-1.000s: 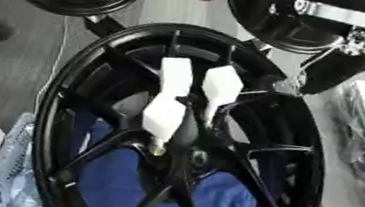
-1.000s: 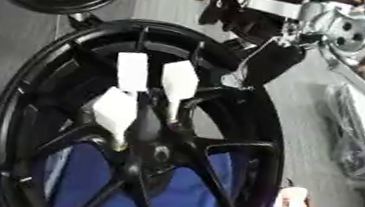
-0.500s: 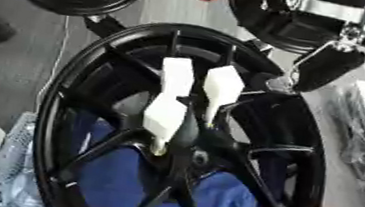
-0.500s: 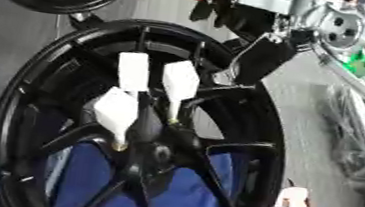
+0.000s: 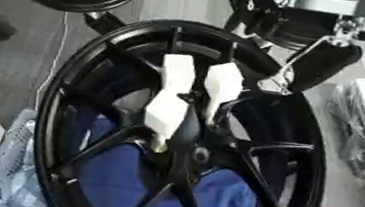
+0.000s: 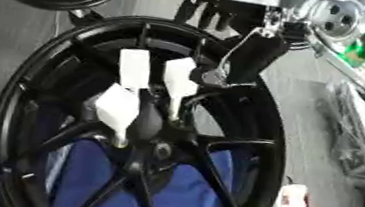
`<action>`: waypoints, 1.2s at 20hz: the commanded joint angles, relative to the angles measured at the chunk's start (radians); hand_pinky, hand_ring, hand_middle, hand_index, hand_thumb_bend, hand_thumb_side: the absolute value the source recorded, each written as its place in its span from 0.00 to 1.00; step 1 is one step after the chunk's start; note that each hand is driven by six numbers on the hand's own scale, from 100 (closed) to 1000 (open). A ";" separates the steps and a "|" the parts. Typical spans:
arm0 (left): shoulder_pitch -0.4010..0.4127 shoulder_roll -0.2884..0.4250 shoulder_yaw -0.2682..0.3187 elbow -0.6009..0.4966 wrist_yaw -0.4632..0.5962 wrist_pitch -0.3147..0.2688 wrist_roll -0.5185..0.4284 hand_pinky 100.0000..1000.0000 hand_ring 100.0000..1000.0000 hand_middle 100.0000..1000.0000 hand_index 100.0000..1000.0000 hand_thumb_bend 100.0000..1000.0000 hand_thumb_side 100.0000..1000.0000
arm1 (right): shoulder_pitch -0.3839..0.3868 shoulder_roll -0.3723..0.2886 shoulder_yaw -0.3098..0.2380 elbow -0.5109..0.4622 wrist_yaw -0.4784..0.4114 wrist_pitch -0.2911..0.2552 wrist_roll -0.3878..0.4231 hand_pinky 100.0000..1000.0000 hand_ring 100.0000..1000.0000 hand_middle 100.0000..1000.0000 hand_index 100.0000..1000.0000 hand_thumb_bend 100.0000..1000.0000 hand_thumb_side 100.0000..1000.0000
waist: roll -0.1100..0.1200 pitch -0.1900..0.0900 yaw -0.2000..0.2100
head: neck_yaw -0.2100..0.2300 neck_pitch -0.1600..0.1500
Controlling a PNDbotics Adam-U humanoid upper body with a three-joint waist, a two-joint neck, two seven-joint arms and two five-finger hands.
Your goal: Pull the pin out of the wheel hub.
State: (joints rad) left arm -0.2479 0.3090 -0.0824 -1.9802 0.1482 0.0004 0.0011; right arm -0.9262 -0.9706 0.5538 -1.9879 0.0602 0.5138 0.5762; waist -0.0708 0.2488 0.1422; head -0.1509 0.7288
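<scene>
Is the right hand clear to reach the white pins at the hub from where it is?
Probably yes. The right hand hangs at the wheel's upper right rim, and nothing lies between it and the white pins standing up between the spokes.

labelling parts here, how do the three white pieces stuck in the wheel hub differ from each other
The front left white pin stands nearer than the other two white pins, reaching down almost to the centre of the black spoked wheel hub, while the right one stops higher. All are white and flat-faced, with the tops of the back two side by side at similar height between the spokes.
</scene>
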 commanded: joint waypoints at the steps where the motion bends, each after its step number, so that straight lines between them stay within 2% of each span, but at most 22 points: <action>1: -0.008 0.014 0.002 -0.020 0.001 0.002 0.000 0.82 0.68 0.59 0.75 0.00 0.69 | -0.021 -0.004 -0.003 -0.012 -0.007 0.008 0.008 0.74 0.79 0.82 0.79 0.34 0.00 | 0.003 -0.009 0.000 | -0.001 0.003; 10: -0.009 0.011 0.000 -0.020 0.000 0.004 -0.001 0.82 0.68 0.59 0.75 0.00 0.70 | -0.010 0.015 0.043 -0.012 -0.020 0.027 -0.011 0.74 0.79 0.82 0.79 0.34 0.00 | -0.001 0.002 0.005 | -0.005 0.001; 17: -0.014 0.010 -0.003 -0.020 0.000 0.005 -0.004 0.82 0.68 0.59 0.75 0.00 0.71 | 0.004 0.030 0.081 -0.012 0.042 0.044 -0.028 0.78 0.82 0.84 0.80 0.32 0.00 | 0.000 0.017 0.011 | -0.007 -0.007; 24: -0.018 0.008 -0.005 -0.020 -0.002 0.005 -0.006 0.82 0.68 0.59 0.75 0.00 0.71 | 0.012 0.036 0.087 -0.012 0.087 0.059 -0.044 0.79 0.83 0.84 0.80 0.30 0.00 | 0.001 0.033 0.016 | -0.010 -0.017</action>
State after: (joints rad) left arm -0.2555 0.3085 -0.0884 -1.9802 0.1479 0.0047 -0.0031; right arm -0.9050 -0.9200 0.6514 -1.9879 0.1348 0.5647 0.5348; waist -0.0759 0.2943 0.1577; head -0.1570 0.7261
